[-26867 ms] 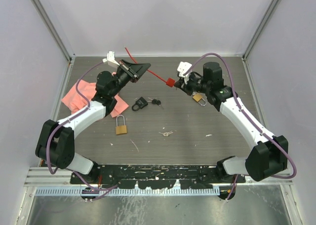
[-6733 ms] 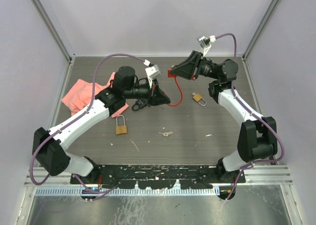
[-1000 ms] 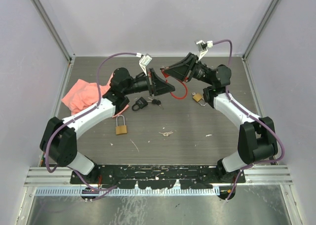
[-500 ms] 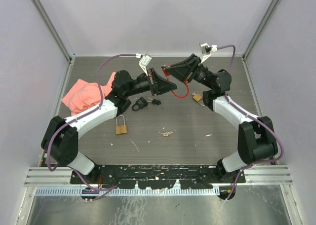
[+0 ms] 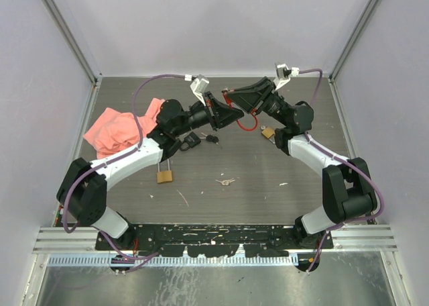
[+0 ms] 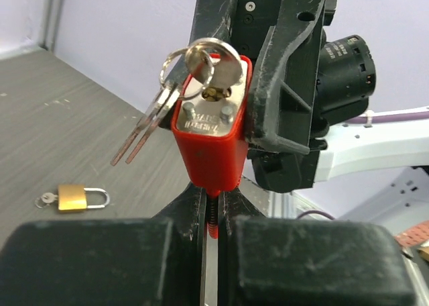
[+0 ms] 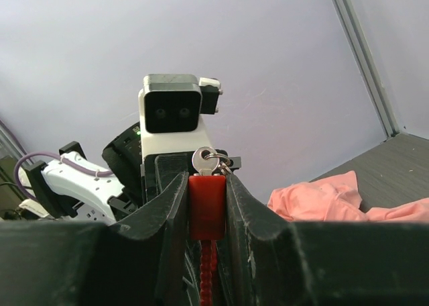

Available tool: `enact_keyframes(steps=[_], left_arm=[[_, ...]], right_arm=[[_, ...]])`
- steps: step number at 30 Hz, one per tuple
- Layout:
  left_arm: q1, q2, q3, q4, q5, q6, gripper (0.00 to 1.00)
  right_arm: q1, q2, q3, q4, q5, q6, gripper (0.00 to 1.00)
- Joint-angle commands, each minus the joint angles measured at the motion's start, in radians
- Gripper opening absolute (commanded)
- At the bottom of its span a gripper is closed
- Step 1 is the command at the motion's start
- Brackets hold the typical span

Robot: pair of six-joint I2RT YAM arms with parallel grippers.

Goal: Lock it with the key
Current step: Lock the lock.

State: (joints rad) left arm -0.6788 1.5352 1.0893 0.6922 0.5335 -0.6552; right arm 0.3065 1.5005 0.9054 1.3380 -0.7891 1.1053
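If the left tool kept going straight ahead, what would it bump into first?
The red padlock. The left tool pinches its thin red cable, and the lock's body sits straight ahead, held by the right tool.
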Motion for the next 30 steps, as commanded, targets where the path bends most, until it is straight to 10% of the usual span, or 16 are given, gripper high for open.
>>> enact_keyframes(steps=[1,23,30], left_arm=[[0.003,-0.062,0.016,0.194,-0.227,0.122,0.00],[0.120,-0.001,0.045,0.505,0.086,-0.308,0.00],[0.078,-0.168,0.020,0.057,-0.131,0.152,0.00]], right_arm=[[0.016,-0.004,-0.021,0.066,-0.063,0.021,0.01],[0.014,-0.015,-0.019,0.023,-0.121,-0.099,0.01],[0.014,-0.020,-0.023,0.001,-0.106,-0.131,0.01]])
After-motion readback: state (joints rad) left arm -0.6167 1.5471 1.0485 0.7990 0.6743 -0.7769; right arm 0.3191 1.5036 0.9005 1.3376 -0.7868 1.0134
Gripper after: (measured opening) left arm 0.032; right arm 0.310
